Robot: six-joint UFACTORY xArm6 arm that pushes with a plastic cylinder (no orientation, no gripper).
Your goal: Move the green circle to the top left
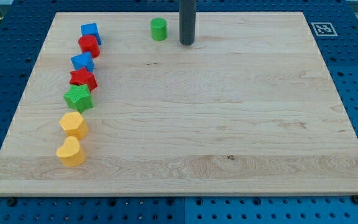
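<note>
The green circle (159, 29) stands near the top edge of the wooden board (229, 124), left of centre. My tip (186, 43) rests on the board just to the right of the green circle, a small gap apart from it. The rod rises straight up out of the view's top.
A column of blocks runs down the left side: a blue cube (91, 32), a red circle (89, 46), a blue block (83, 61), a red star (83, 79), a green star (78, 98), a yellow hexagon (74, 124), a yellow heart (71, 152). A marker tag (322, 28) sits at top right.
</note>
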